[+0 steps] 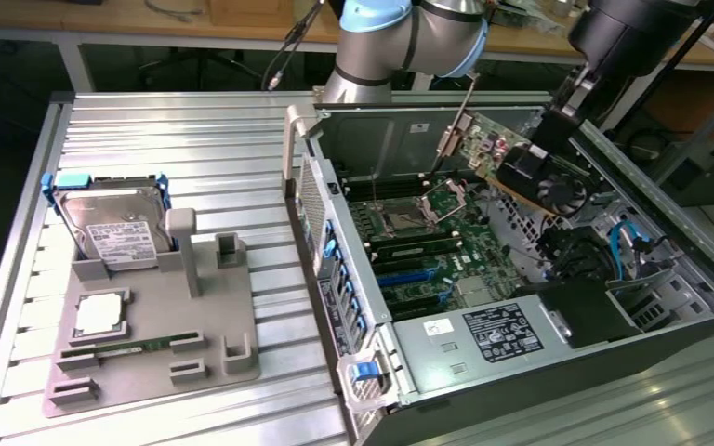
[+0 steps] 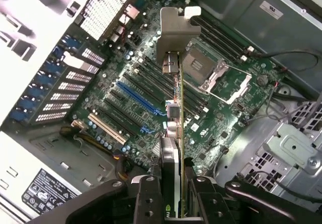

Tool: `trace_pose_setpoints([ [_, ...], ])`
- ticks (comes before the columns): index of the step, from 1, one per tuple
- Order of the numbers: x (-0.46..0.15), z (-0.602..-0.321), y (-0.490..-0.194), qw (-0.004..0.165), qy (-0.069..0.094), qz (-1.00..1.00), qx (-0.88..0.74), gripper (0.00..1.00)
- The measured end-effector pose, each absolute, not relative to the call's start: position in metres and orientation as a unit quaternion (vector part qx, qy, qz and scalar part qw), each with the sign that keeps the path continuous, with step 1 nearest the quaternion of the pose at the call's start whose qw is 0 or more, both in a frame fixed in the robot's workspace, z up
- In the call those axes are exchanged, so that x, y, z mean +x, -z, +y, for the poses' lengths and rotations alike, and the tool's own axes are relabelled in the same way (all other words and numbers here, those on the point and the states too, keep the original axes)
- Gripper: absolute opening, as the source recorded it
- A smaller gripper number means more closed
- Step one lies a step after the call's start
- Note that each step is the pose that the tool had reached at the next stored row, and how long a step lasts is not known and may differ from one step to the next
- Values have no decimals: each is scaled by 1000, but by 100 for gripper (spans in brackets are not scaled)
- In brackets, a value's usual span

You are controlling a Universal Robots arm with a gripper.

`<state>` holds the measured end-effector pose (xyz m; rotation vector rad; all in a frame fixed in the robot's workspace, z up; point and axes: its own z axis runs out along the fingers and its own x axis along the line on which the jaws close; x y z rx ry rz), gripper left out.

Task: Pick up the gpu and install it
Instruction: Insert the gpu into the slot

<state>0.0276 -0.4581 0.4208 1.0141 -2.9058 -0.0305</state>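
Note:
The gpu [image 1: 521,158], a green card with a dark round fan and a silver end bracket, hangs tilted above the open computer case [image 1: 506,279]. My gripper [image 1: 553,139] is shut on its fan end. In the wrist view the gpu [image 2: 174,133] runs edge-on away from my gripper [image 2: 173,196], its silver bracket [image 2: 176,35] at the far end. It hovers over the green motherboard [image 2: 216,118], off to the side of the blue expansion slot [image 2: 138,99], toward the processor socket.
A grey fixture tray [image 1: 159,344] on the exterior view's left holds a silver hard drive [image 1: 115,228], a processor [image 1: 99,311] and a memory stick [image 1: 127,346]. The case walls, drive cage [image 1: 636,288] and cables surround the motherboard.

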Motion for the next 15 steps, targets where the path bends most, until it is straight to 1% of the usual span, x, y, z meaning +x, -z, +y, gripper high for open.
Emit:
trace_pose_setpoints([
  [15, 28, -458, -421, 33, 6, -895, 444, 27],
])
